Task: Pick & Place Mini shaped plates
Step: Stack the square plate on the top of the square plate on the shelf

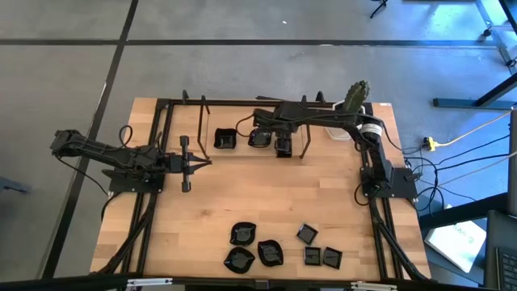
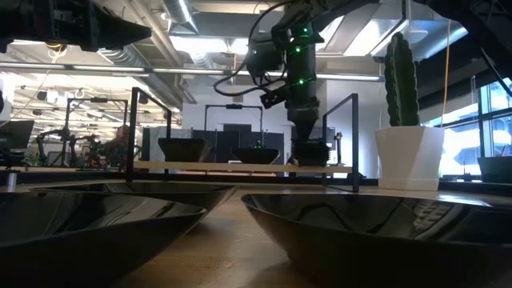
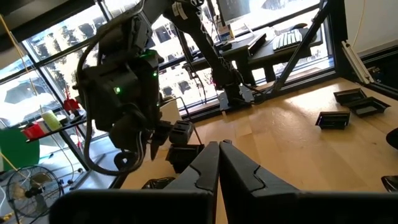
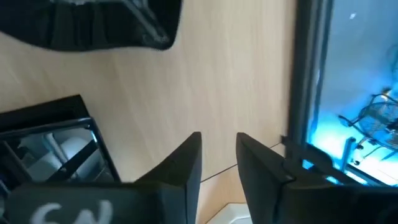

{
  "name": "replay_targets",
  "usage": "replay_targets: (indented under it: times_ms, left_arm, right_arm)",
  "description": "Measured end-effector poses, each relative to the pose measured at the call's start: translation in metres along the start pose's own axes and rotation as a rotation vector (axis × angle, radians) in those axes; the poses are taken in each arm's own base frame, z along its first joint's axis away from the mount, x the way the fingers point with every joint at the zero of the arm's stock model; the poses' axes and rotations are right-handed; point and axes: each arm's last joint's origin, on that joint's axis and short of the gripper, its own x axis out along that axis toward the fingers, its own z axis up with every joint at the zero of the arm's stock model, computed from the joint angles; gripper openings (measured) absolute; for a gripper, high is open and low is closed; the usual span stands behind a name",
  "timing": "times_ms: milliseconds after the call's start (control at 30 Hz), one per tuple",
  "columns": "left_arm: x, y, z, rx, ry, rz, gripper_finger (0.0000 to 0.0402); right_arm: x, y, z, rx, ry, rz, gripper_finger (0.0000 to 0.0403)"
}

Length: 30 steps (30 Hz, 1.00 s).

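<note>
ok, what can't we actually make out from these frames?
- Right gripper: fingers apart with nothing seen between them in the right wrist view; in the high view its own arm covers it.
- Plates on the rack: one partly covered by the right arm in the high view; in the low view seen edge-on only.
- Near plates: cut off by the low view's bottom edge.
- Left gripper: shut, holding nothing.

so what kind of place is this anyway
Most likely a robotics lab or workshop in an industrial-style building. Two dark robot arms are mounted on a wooden table with a black frame. The low view shows exposed ceiling ducts and more equipment stands behind; the floor is bare grey concrete.
</note>
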Motion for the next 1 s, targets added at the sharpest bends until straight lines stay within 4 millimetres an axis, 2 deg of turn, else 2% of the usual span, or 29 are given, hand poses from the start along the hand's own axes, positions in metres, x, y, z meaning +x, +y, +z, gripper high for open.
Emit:
replay_targets:
  times_ms: [167,333,400,500,600,700,800,867,1000]
  left_arm:
    - [0.0,0.0,0.0,0.0,0.0,0.0,0.0004]
    - [0.0,0.0,0.0,0.0,0.0,0.0,0.0008]
    - [0.0,0.0,0.0,0.001,0.001,-0.001,0.0007]
    - [0.0,0.0,0.0,0.001,0.0,-0.001,0.0005]
    - [0.0,0.0,0.0,0.001,0.0,0.0,0.0005]
    - [0.0,0.0,0.0,0.0,0.0,0.0,0.0007]
    - [0.0,0.0,0.0,-0.007,0.0,0.0,0.0008]
    - [0.0,0.0,0.0,-0.017,0.0,-0.001,0.0006]
    - [0.0,0.0,0.0,-0.017,0.0,-0.001,0.0004]
  right_arm:
    - [-0.012,-0.003,0.003,0.013,-0.006,-0.066,0.01]
    - [-0.052,-0.003,0.002,0.034,-0.023,-0.105,0.01]
    - [-0.076,0.005,-0.002,0.037,-0.065,-0.049,0.01]
    - [-0.109,0.029,-0.013,-0.011,-0.108,0.055,0.0095]
    - [-0.123,0.062,-0.021,-0.081,-0.106,0.186,0.008]
    - [-0.122,0.096,-0.027,-0.175,-0.086,0.274,0.0059]
    - [-0.109,0.123,-0.03,-0.267,-0.082,0.341,0.0027]
    - [-0.099,0.131,-0.032,-0.306,-0.068,0.371,0.0008]
    - [-0.075,0.132,-0.03,-0.29,-0.073,0.376,0.0009]
